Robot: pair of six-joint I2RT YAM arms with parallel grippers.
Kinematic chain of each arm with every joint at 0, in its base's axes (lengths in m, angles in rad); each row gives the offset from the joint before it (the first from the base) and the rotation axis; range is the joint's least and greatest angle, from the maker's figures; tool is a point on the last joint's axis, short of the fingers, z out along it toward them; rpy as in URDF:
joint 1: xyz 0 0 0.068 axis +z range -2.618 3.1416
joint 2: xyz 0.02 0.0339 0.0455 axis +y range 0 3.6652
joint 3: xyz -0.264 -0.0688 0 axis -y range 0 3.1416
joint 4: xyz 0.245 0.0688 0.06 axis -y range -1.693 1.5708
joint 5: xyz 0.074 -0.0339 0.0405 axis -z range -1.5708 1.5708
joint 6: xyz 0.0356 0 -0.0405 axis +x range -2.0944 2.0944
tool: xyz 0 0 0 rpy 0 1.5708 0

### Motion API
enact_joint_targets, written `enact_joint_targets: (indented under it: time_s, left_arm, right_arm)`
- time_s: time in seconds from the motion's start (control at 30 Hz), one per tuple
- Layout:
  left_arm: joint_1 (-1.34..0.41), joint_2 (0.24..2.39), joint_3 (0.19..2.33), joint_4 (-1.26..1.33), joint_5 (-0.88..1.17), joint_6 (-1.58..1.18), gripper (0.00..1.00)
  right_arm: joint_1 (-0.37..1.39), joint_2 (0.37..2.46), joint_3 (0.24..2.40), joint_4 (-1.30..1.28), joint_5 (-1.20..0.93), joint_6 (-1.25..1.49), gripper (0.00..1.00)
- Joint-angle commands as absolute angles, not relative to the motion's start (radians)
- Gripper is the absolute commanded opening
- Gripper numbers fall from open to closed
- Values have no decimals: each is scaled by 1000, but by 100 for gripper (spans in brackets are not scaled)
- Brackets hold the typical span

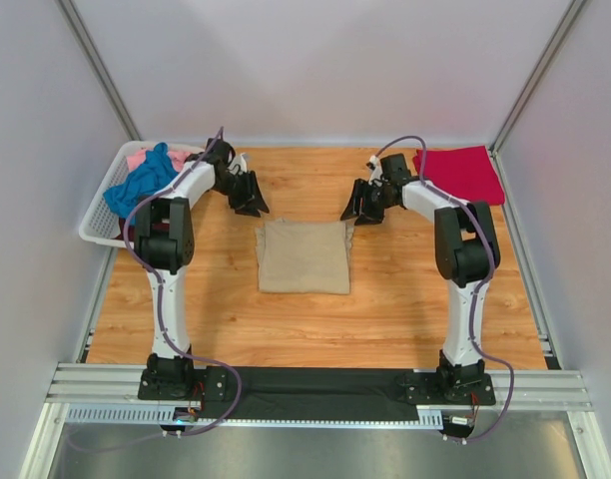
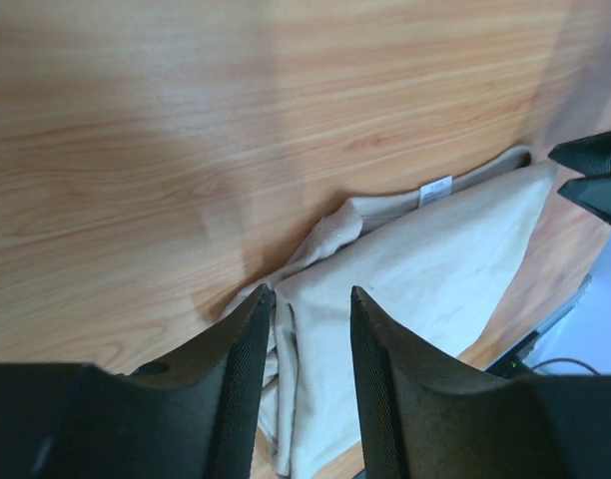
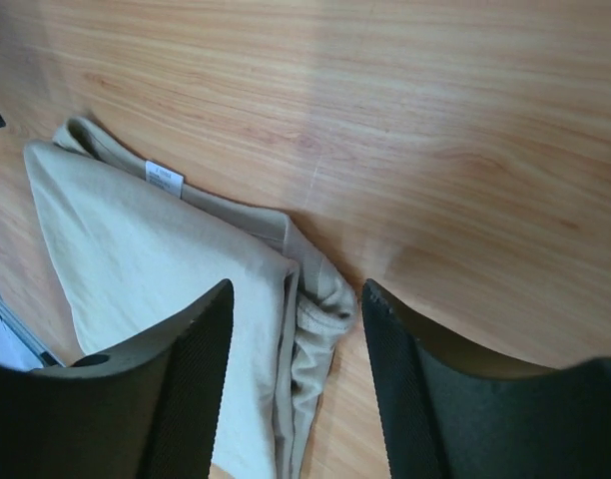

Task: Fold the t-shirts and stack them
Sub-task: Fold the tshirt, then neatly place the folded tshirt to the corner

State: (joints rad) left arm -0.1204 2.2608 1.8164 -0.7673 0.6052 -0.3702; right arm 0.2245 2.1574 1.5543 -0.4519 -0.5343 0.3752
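Top external view shows the folded tan t-shirt (image 1: 304, 256) lying between the left gripper (image 1: 252, 205) and right gripper (image 1: 357, 208). Each hangs at 1 far corner, fingers spread, holding nothing. Beyond the right gripper lies the red t-shirt (image 1: 459, 172).

One folded t-shirt (image 1: 305, 256) lies at the middle of the table (image 1: 405, 309); the others are at its far corners.
The basket (image 1: 98, 222) stands along the left edge, up at the far left corner, with a heap of t-shirts (image 1: 144, 182) in it. A single t-shirt (image 1: 463, 172) lies flat in the far right corner. The left gripper (image 1: 253, 206) is just behind the folded t-shirt's far left corner and the right gripper (image 1: 354, 210) just behind its far right corner, both between it and the far edge.
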Motion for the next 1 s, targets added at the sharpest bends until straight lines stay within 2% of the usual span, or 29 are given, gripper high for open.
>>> enact_joint_targets:
  time_s: [0.0, 0.13, 0.3, 0.47, 0.7, 0.8, 0.97]
  left_arm:
    - [-103, 2154, 1881, -805, 543, -429, 46]
    - [-101, 2013, 1765, -786, 488, -494, 47]
    - [-139, 1896, 1582, -695, 595, -465, 45]
    - [-239, 1885, 1459, -635, 614, -477, 44]
    - [-259, 1925, 1382, -650, 531, -442, 44]
    - [-258, 1939, 1371, -661, 502, -431, 45]
    - [-247, 1980, 1370, -672, 483, -437, 45]
  right_arm:
    - [219, 2034, 1542, -437, -456, 425, 57]
    - [227, 1993, 1454, -468, -426, 422, 59]
    - [245, 1953, 1358, -424, -413, 433, 59]
    - [281, 1994, 1321, -356, -434, 443, 61]
    - [302, 2032, 1304, -241, -482, 445, 60]
    - [302, 2046, 1305, -213, -517, 425, 55]
    - [285, 2079, 1284, -155, -586, 411, 39]
